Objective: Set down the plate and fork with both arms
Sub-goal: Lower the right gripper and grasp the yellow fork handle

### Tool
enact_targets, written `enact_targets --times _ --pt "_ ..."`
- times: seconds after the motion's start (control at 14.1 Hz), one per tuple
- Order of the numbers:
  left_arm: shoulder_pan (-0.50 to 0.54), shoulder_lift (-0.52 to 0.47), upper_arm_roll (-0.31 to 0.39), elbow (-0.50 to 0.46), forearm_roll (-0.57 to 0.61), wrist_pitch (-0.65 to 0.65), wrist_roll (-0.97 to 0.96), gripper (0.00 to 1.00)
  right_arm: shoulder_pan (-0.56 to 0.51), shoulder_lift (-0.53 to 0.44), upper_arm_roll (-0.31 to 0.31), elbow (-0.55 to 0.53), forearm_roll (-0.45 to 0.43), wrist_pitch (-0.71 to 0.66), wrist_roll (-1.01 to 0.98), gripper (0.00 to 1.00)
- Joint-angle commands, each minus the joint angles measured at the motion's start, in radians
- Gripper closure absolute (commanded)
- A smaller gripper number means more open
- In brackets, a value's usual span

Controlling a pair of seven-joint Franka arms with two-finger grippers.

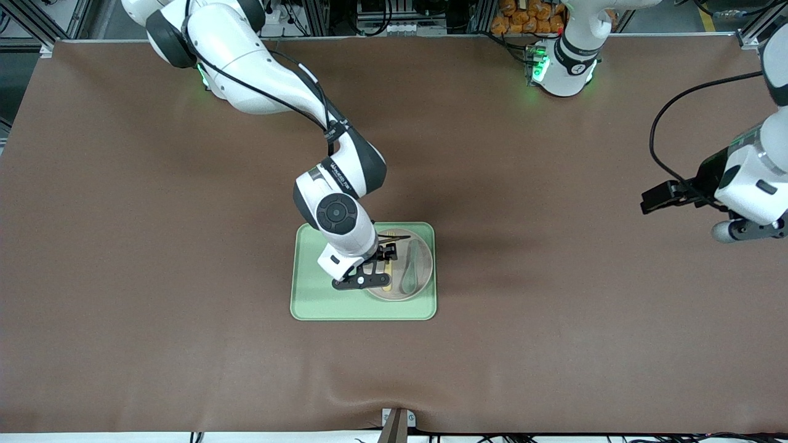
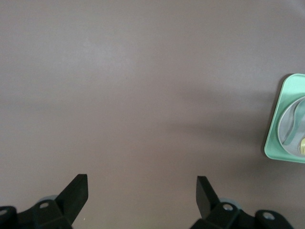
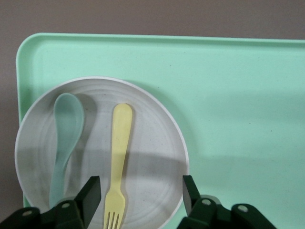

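- The pale-yellow plastic fork (image 3: 118, 162) lies on the round speckled beige plate (image 3: 157, 157) in the light-green rectangular tray (image 3: 238, 95), beside a grey-green spoon (image 3: 64, 138)
- The right gripper (image 3: 141, 191), fingers apart astride the fork, should be centred before closing
- The left gripper (image 2: 142, 188) waits over bare brown worktop (image 1: 554, 344), fingers wide

The tray (image 1: 332, 301) sits mid-worktop (image 1: 154, 277), and the plate (image 1: 425, 271) lies in it, at the tray's end toward the left arm. On the plate, fork (image 3: 118, 157) and spoon (image 3: 64, 138) lie side by side, apart, the spoon closer to the left arm's end. The right gripper (image 3: 139, 195) hangs over the plate, fingers (image 3: 90, 193) straddling the fork. The left gripper (image 2: 142, 193) waits over bare worktop, well apart from the tray.
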Motion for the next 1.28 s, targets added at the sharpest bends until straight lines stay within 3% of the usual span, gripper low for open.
enact_targets --times 0.0,0.43,0.64,1.21 --pt "0.012 -0.037 -0.007 -0.036 0.025 -0.01 0.012 0.0 0.008 0.037 -0.005 0.044 -0.012 0.012 0.055 0.27" --pt "0.014 0.003 -0.003 -0.004 0.082 -0.018 0.035 0.0 0.034 0.078 -0.003 0.051 -0.011 0.056 0.092 0.35" --pt "0.013 -0.041 -0.022 -0.004 0.082 -0.097 0.035 0.0 0.048 0.087 -0.003 0.051 -0.011 0.065 0.093 0.37" --pt "0.012 -0.086 -0.033 -0.024 0.085 -0.088 0.022 0.0 0.062 0.109 -0.003 0.051 -0.012 0.086 0.095 0.45"
